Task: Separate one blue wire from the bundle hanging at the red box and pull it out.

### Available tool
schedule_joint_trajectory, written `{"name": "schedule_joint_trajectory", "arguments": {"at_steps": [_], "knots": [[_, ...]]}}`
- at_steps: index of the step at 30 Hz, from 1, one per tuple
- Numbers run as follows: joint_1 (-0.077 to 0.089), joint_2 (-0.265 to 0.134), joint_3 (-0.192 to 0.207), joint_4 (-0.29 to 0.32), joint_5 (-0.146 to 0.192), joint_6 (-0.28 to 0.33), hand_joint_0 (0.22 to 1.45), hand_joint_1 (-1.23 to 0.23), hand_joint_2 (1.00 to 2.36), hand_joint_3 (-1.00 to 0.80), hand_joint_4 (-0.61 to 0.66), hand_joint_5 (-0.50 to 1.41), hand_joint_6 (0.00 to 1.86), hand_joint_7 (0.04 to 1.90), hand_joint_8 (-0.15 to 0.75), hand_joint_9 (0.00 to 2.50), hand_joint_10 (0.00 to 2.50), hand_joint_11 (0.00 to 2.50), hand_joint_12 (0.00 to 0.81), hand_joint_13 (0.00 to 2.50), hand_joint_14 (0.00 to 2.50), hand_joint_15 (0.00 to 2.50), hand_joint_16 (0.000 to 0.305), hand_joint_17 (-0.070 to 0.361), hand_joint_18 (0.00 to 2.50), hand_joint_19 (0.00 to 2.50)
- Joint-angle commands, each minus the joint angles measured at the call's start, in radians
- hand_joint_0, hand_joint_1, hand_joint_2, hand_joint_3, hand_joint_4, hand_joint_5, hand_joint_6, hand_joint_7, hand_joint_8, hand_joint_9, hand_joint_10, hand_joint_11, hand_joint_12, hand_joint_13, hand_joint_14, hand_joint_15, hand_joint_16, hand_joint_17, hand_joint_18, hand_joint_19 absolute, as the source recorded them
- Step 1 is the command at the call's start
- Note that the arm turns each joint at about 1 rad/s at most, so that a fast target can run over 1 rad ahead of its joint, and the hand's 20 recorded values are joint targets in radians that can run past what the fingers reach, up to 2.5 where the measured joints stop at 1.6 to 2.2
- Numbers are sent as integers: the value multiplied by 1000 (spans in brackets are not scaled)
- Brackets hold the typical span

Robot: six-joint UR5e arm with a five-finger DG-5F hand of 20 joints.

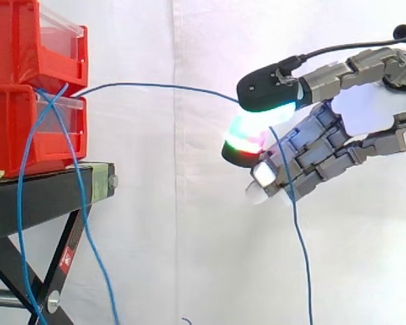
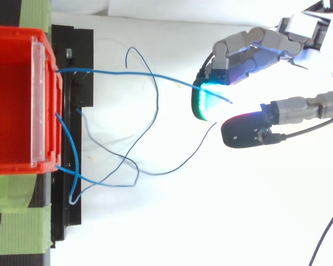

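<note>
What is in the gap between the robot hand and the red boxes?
One blue wire, stretched through the air from the red boxes to the hand, which pinches it. The side view shows it best.

Blue wire (image 1: 155, 85), red bins (image 1: 13, 128), fingers (image 1: 247, 132) glowing green, perhaps red.

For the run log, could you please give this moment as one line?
hand: shut on blue wire | wire: stretched from red box | other wires: hanging
</note>
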Motion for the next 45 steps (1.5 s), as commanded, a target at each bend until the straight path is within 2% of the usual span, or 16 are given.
{"name": "schedule_joint_trajectory", "arguments": {"at_steps": [1,4,6,14,15,16,17,18,27,28,30,37,45], "knots": [[17,0,0,-11,20,11,599,-766,1007,228,-192,-93,832,1266,286,700,15,860,413,370,16,582,58,130,214,433],[27,0,0,-12,46,13,598,-766,1008,228,-191,-94,832,1269,288,702,13,870,413,369,18,577,58,130,215,442],[39,0,0,-26,73,31,598,-766,1008,227,-196,-94,831,1268,289,710,18,873,413,370,16,578,58,130,215,438],[63,11,0,-61,110,82,597,-766,1010,222,-194,-95,830,1275,288,728,16,865,412,379,18,576,57,129,223,441],[74,22,0,-80,136,94,598,-767,1010,218,-194,-95,830,1275,291,728,16,863,412,380,19,577,57,129,223,441],[77,26,-2,-86,144,99,596,-764,1010,222,-191,-96,830,1274,290,728,16,872,411,383,17,579,57,129,224,450],[94,43,-2,-116,174,114,597,-766,1010,217,-195,-96,830,1271,287,730,16,866,411,383,18,574,57,129,225,449],[100,46,0,-126,187,120,597,-765,1010,217,-197,-97,830,1273,289,735,16,865,411,382,19,578,57,129,226,447],[145,55,-3,-150,247,159,598,-764,1012,201,-199,-100,833,1266,291,753,17,882,407,387,17,570,57,127,237,457],[158,60,-3,-164,276,177,597,-764,1012,201,-195,-102,833,1269,292,754,16,894,406,387,17,566,57,127,238,459],[166,63,-3,-181,293,192,598,-764,1012,196,-201,-103,835,1254,293,757,17,888,405,387,16,559,56,127,238,464],[183,63,-3,-198,309,215,591,-753,1014,152,-168,-113,836,1240,293,760,17,908,386,341,16,539,56,125,215,476],[189,65,-6,-195,311,219,591,-753,1016,156,-180,-113,838,1244,292,764,18,909,378,332,17,518,55,124,212,480]]}}
